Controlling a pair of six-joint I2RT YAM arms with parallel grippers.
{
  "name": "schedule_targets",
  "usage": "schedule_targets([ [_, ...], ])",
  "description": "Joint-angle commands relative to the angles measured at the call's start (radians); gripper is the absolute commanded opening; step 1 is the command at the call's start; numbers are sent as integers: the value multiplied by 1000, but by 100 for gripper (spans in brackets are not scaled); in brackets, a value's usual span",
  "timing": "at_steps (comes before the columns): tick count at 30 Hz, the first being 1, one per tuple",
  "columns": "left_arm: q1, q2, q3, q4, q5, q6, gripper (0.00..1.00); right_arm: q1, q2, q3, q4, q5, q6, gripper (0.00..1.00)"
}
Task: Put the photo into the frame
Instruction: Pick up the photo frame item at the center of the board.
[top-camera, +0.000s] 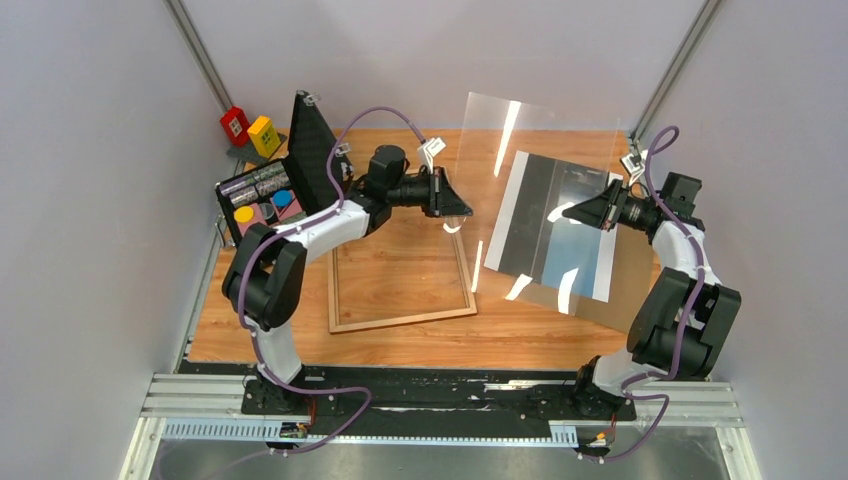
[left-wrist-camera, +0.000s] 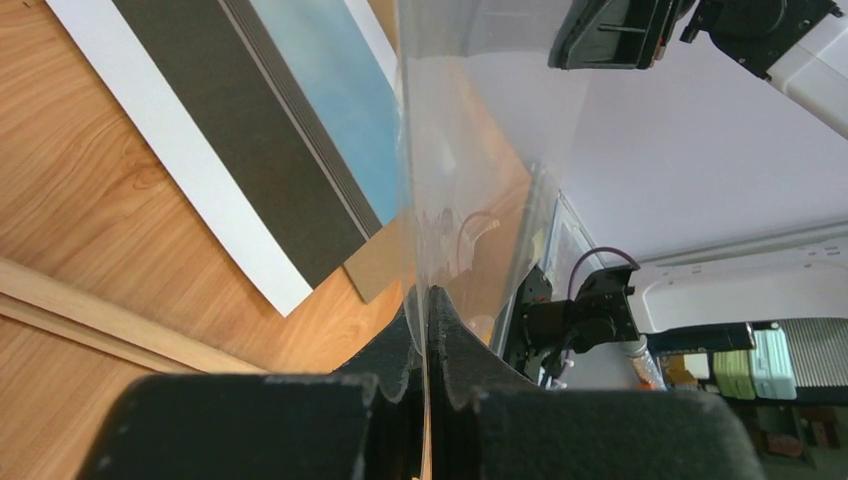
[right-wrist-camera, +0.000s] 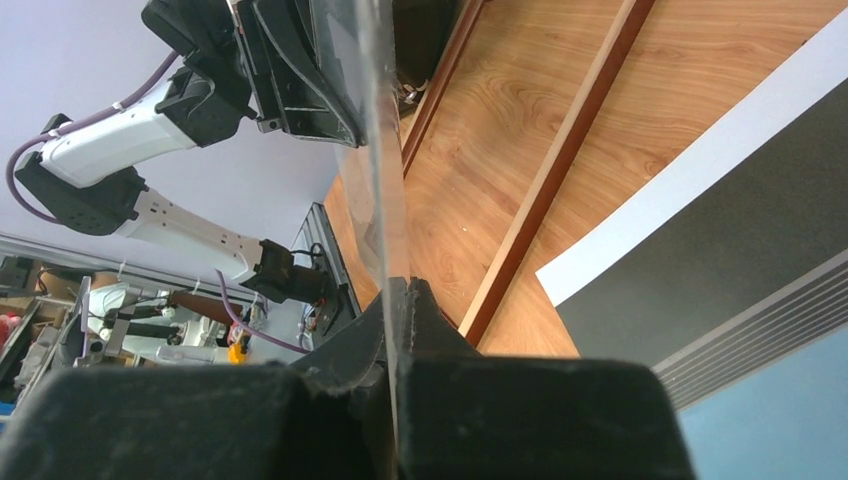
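Photo lies flat on the bench, picture side up, on a brown backing board, at about 3 o'clock from the frame. The frame lies empty on the wood, well apart from any gripper. Both arms are busy with the clear pane, which hangs tilted above the photo. The left gripper is clenched on the pane's 9 o'clock edge, and the right gripper is clenched on its 3 o'clock edge.

The photo looks like thin paper, so it is probably very light and limp, and it can crease or slide easily. Because it lies flat, a finger must probably go under an edge. The white margin at the 3 o'clock or 9 o'clock side seems the safest place to hold. The pane looks stiff but smooth, so it may slip.
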Motion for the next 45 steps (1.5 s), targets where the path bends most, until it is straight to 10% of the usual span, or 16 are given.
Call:
schedule_targets([
  [1, 6, 23, 59, -18, -41, 26, 3, 0, -45, 13, 11, 5, 4, 0],
  [18, 46, 53, 120, -199, -124, 106, 97, 3, -56, -19, 85, 27, 154, 0],
  [30, 111, -142, 104, -598, -216, 475, 100, 15, -36, -25, 113, 32, 249, 0],
  [45, 159, -445, -122, -973, -782, 856, 100, 92, -28, 59, 218, 11, 392, 0],
])
